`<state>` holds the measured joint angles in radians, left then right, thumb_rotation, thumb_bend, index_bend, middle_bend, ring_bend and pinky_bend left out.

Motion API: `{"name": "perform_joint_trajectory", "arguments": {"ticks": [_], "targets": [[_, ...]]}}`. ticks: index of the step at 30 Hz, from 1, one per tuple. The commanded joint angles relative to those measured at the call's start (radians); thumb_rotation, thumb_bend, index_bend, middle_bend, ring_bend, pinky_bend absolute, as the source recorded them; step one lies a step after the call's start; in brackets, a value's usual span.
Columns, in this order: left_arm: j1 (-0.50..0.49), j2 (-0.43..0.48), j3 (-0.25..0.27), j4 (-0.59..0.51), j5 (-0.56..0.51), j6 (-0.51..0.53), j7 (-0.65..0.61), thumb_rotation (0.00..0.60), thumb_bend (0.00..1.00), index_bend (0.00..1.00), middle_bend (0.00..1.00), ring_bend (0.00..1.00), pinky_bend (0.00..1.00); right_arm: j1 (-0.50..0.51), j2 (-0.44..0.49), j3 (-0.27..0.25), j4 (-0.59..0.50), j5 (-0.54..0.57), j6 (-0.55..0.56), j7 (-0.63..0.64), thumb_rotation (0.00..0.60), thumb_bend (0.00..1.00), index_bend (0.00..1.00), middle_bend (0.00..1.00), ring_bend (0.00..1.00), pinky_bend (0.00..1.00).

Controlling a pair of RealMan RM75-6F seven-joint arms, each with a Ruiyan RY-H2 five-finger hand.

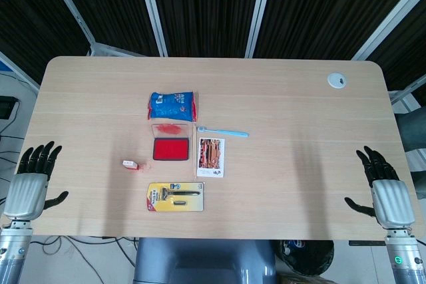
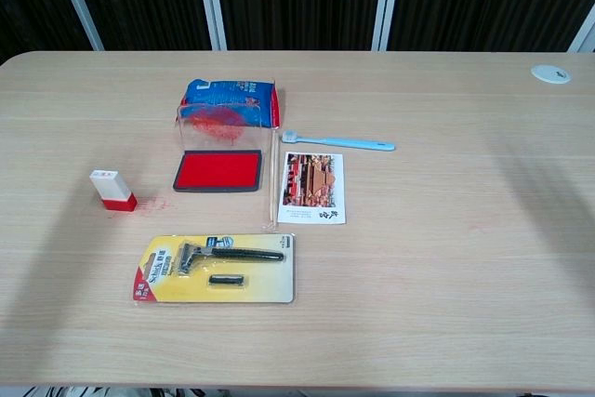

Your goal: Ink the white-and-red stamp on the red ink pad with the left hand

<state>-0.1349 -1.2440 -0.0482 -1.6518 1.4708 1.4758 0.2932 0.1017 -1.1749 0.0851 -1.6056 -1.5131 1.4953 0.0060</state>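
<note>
1. The left hand [image 1: 30, 184] rested released at the table's [image 1: 299, 131] left edge, fingers apart, grasping nothing.
2. The white-and-red stamp [image 1: 130, 163] stood ahead and inward of it, just left of the red ink pad [image 1: 171, 149].
3. The right hand [image 1: 386, 187], also released, lay far across the table, so the left was nearer.

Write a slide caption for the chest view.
White-and-red stamp stands left of the open red ink pad; neither hand visible.
</note>
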Motion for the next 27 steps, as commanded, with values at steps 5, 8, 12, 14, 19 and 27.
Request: {"name": "perform_joint_trajectory", "arguments": {"ticks": [5,8,12,14,19,27], "targets": [[-0.001,0.0,-0.001,0.001,-0.002,-0.002,0.002,0.6,0.01,0.0,0.0,0.0,0.0,0.003,0.002,0.001,-0.006,0.011,-0.012,-0.005,0.6,0.05,0.0,0.0,0.0,0.18],[0.0,-0.001,-0.001,0.0,-0.003,-0.002,0.001,0.6,0.01,0.0,0.0,0.0,0.0,0.002,0.004,0.001,-0.01,0.01,-0.009,-0.005,0.6,0.05,0.0,0.0,0.0,0.18],[0.001,-0.005,0.001,-0.003,-0.003,-0.003,0.002,0.6,0.01,0.0,0.0,0.0,0.0,0.002,0.003,0.0,-0.013,0.012,-0.012,-0.007,0.6,0.06,0.0,0.0,0.0,0.18],[-0.001,-0.006,0.001,-0.003,-0.001,-0.005,0.004,0.6,0.01,0.0,0.0,0.0,0.0,0.003,0.003,0.0,-0.014,0.015,-0.015,-0.006,0.6,0.06,0.0,0.0,0.0,0.18],[-0.004,-0.008,0.001,-0.003,-0.009,-0.015,0.011,0.6,0.01,0.0,0.0,0.0,0.0,0.002,0.005,0.0,-0.016,0.017,-0.017,-0.005,0.6,0.07,0.0,0.0,0.0,0.18],[-0.046,-0.006,-0.008,-0.017,-0.011,-0.072,0.068,0.6,0.01,0.0,0.0,0.0,0.0,0.001,0.012,-0.001,-0.02,0.024,-0.024,0.007,0.6,0.08,0.0,0.0,0.0,0.18]]}}
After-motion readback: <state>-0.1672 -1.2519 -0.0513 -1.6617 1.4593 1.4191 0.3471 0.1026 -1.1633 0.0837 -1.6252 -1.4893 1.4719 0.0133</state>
